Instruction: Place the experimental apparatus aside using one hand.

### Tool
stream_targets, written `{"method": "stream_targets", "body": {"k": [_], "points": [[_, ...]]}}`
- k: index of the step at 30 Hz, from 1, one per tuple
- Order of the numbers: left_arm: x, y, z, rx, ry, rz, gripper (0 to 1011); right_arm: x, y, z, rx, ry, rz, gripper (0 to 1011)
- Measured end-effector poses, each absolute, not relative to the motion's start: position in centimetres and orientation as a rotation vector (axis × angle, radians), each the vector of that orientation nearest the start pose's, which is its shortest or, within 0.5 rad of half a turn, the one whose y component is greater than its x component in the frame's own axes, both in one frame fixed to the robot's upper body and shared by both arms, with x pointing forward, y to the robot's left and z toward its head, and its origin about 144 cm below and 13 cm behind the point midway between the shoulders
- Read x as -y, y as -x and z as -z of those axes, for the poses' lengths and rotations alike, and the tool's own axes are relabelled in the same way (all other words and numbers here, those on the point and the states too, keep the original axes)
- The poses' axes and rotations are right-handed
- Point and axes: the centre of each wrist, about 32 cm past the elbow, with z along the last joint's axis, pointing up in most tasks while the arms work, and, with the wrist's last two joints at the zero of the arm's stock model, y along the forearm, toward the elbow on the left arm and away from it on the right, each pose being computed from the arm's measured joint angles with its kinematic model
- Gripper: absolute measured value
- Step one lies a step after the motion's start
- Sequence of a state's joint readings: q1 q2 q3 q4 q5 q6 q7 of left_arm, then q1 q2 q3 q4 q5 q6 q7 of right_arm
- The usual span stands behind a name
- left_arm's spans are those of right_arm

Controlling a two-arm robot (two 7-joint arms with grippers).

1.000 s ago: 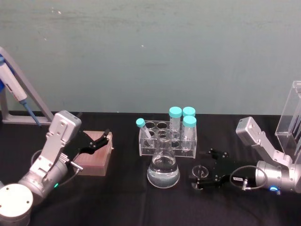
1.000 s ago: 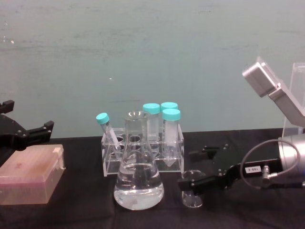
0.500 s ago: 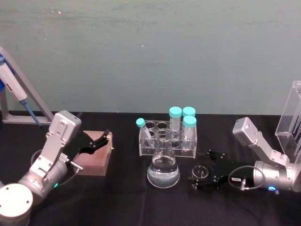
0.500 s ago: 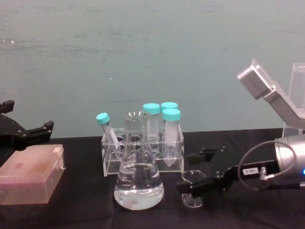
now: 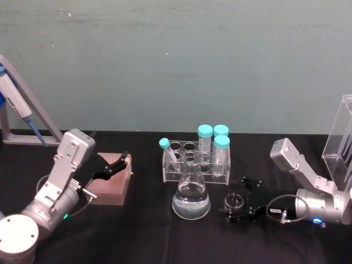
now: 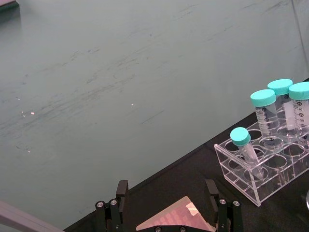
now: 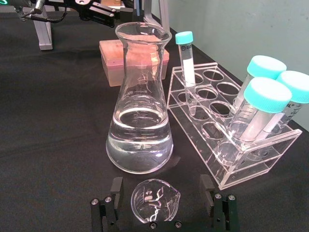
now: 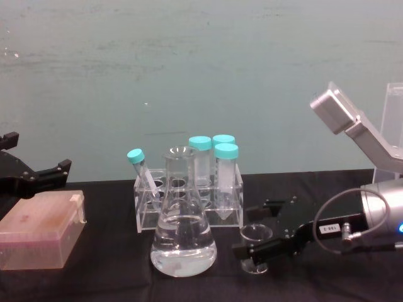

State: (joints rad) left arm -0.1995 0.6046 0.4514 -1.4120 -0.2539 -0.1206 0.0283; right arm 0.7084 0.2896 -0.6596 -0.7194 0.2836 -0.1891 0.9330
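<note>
The right gripper [image 5: 236, 199] sits low over the black table [image 5: 143, 231], its two black fingers spread to either side of the small beaker [image 5: 235, 201]. In the right wrist view a gap of table shows between each finger [image 7: 116, 187] and the glass [image 7: 154, 200], so nothing is pinched. From the chest camera the near finger hides the beaker's [image 8: 255, 234] lower half, and whether its base rests on the table cannot be told there. The silver-grey right arm comes in from the right edge, stretched nearly level toward the left, with a white label and a looped grey cable behind the wrist. Just left of the beaker stands the flask [image 5: 191, 195], about a third full of clear liquid. In the chest view the flask [image 8: 182, 226] covers much of the tube rack [image 8: 230, 204] behind it, which holds four teal-capped tubes, one thin and leaning. At the far right a tall clear case [image 5: 341, 135] is cut off by the picture's edge, and its contents are hard to make out. The left gripper [image 5: 113, 168] hangs over the pink box [image 5: 110, 187], well apart from the glassware, fingers spread, its arm bent up from the lower left corner.
</note>
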Motion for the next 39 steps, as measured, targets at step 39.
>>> {"method": "stream_targets", "body": {"k": [39], "points": [[-30.97, -48.86, -113.98, 0.285, -0.304, -1.248, 1000, 25.54, -61.69, -113.42, 0.037, 0.377, 0.358, 1002]]}}
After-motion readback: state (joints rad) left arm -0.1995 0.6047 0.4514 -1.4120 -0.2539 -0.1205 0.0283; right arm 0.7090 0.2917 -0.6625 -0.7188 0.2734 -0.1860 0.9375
